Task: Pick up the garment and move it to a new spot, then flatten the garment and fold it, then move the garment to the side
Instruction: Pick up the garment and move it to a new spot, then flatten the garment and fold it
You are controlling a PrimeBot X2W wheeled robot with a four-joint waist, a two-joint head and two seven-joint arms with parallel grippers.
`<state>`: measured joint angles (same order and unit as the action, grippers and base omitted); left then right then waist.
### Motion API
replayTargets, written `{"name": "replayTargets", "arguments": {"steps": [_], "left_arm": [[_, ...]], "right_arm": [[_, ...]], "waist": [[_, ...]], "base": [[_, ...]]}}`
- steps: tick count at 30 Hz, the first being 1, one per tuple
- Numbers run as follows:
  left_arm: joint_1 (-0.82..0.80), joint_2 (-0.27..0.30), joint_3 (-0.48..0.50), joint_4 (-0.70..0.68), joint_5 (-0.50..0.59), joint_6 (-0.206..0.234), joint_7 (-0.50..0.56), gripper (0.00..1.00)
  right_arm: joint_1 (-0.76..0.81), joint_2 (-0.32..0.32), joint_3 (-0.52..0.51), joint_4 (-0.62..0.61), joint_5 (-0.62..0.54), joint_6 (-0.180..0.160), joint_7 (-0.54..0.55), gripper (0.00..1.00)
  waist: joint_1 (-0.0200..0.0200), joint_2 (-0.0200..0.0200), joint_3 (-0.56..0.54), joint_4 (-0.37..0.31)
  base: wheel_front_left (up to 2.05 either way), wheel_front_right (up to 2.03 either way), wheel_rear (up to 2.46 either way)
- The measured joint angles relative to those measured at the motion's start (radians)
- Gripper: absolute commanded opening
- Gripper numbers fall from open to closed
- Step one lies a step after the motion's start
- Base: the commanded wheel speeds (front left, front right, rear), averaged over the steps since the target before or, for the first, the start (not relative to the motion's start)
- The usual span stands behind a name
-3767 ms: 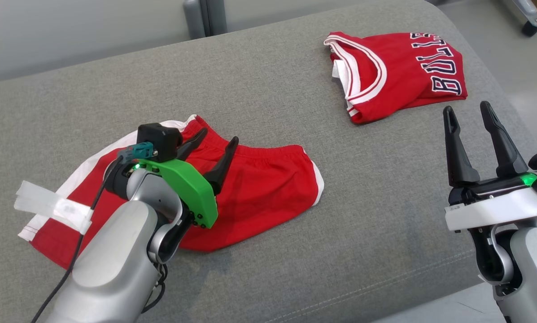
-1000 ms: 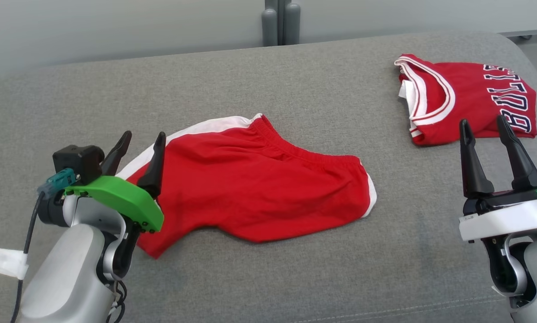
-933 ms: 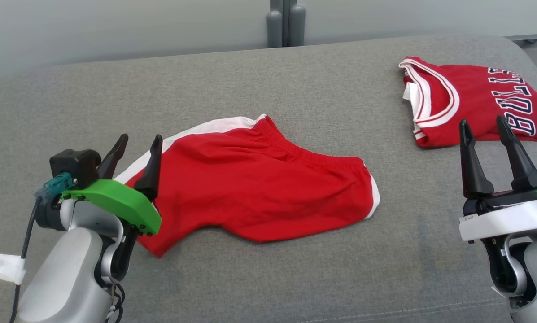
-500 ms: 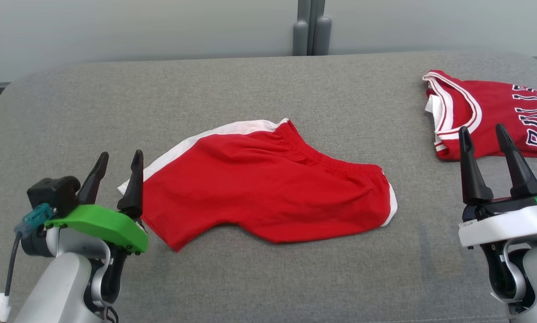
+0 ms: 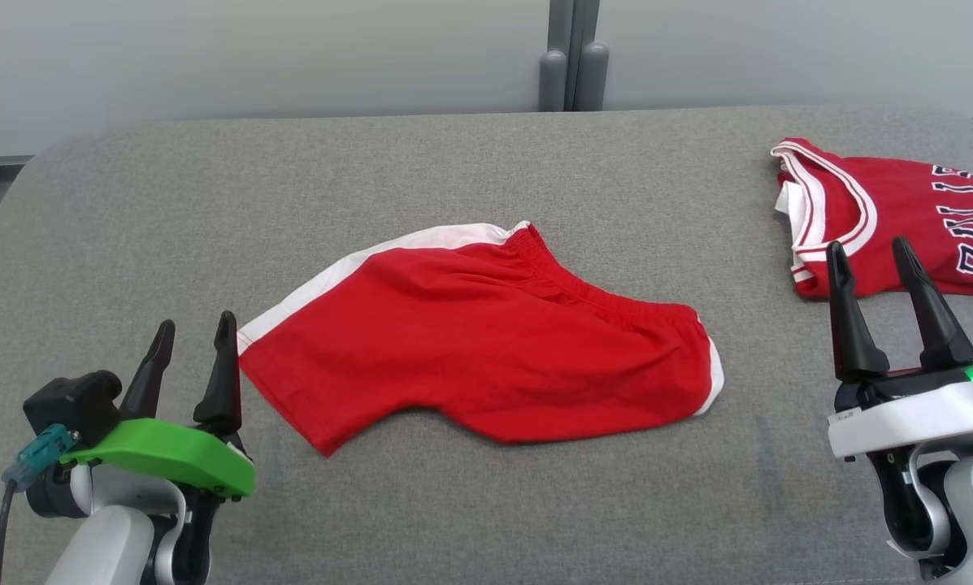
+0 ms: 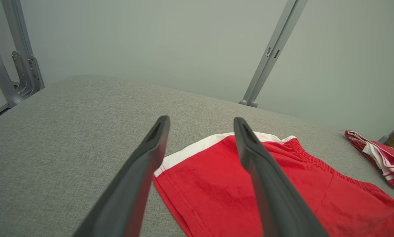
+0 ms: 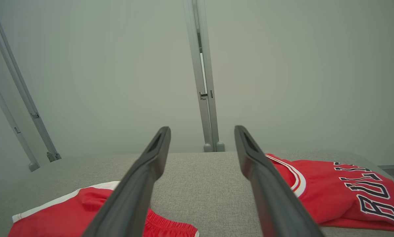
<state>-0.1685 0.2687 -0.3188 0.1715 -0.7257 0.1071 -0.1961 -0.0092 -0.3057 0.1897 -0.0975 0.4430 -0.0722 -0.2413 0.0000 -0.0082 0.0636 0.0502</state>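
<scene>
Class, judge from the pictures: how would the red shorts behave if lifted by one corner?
The red shorts would probably droop and unfold: thin cloth, lying limp with soft creases. Pushed, they would likely bunch rather than slide, since the gray cushion looks coarse.

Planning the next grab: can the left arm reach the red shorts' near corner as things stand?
Probably yes. The left gripper is open beside the white-striped corner of the red shorts, with only bare grey cushion between them.

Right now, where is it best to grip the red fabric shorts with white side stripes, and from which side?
Probably the leg hem of the red shorts at its white-striped corner, approached from the left by the open left gripper: that edge lies flat on the grey cushion beside it.
</scene>
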Motion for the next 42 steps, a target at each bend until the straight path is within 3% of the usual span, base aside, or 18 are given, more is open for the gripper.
{"name": "replayTargets", "arguments": {"steps": [26, 42], "left_arm": [[0.062, 0.0, 0.016, -0.056, 0.007, 0.008, 0.003, 1.0], [0.069, -0.005, 0.033, -0.088, -0.003, 0.009, 0.019, 1.0]], "right_arm": [[0.014, -0.001, 0.01, 0.008, 0.007, 0.002, 0.002, 1.0], [-0.051, -0.008, 0.051, 0.027, 0.008, 0.037, 0.049, 1.0]], "waist": [[0.0, 0.0, 0.005, -0.011], [0.0, 0.0, 0.039, -0.009]], "base": [[0.0, 0.0, 0.0], [0.0, 0.0, 0.0]]}}
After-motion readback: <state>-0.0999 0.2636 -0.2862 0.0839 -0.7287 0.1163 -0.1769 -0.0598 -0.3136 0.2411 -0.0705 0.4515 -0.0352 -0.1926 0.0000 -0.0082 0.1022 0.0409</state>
